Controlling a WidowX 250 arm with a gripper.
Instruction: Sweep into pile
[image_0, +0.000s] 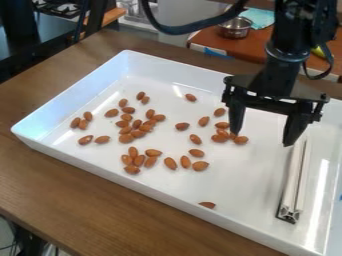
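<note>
Counter (67, 200) nearest me, dk brown wood, w/ big white tray (247, 185) on it, set at a slant. L/R = as I see it. Closest inside: lone almond (208, 205) right by near wall, partly hidden by rim. Then pale bar (291, 185) (poss. the sweeping tool), flat on tray floor at R side, running lengthwise near to far, dk fitting on near end, far end passing behind pincer's R finger; can't tell if they touch. Next, L of mid: tight near clump of almonds (139, 160), w/ a few loose ones just R of it. Pair (101, 139) a bit further L, trio (83, 124) beyond. Biggest bunch (137, 134) sits L of ctr, loosely packed, some touching. Smaller clump (219, 138) R of ctr, nr pincer's L finger; singles scattered btwn. One more (191, 97) toward far wall. Not one pile: several groups + strays.

Pincer (261, 139) hangs over R half of tray, pointing down, released, fingers well apart. Black arm above it, w/ black cable (194, 27) looping off to L. Behind: reddish-brn tabletop (207, 37) w/ metal pot (234, 28) & teal cloth (259, 18) beside it.
</note>
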